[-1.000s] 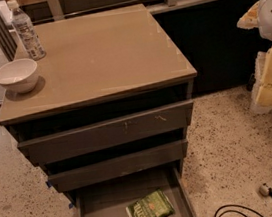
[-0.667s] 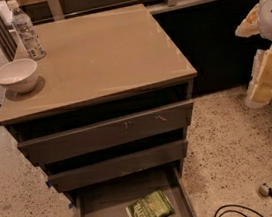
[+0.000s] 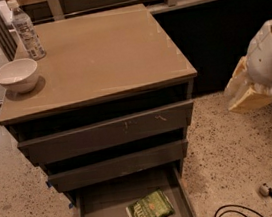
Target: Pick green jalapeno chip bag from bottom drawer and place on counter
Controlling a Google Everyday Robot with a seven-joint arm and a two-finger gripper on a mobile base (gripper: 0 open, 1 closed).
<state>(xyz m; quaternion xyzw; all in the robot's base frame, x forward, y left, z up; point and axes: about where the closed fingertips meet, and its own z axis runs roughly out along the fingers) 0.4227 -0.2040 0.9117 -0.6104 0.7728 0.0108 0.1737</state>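
Below and well to the left of the gripper [image 3: 247, 91]: green jalapeno chip bag [image 3: 150, 210], flat in the open bottom drawer [image 3: 102, 211], long axis slanting toward the gripper; grip state cannot be told.

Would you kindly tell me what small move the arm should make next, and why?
Probably swing the gripper left and down toward the open grey bottom drawer. The gripper hangs at the right edge of the view, beside the cabinet, well apart from the small crinkly green chip bag, which lies flat on the drawer's floor, uncovered.
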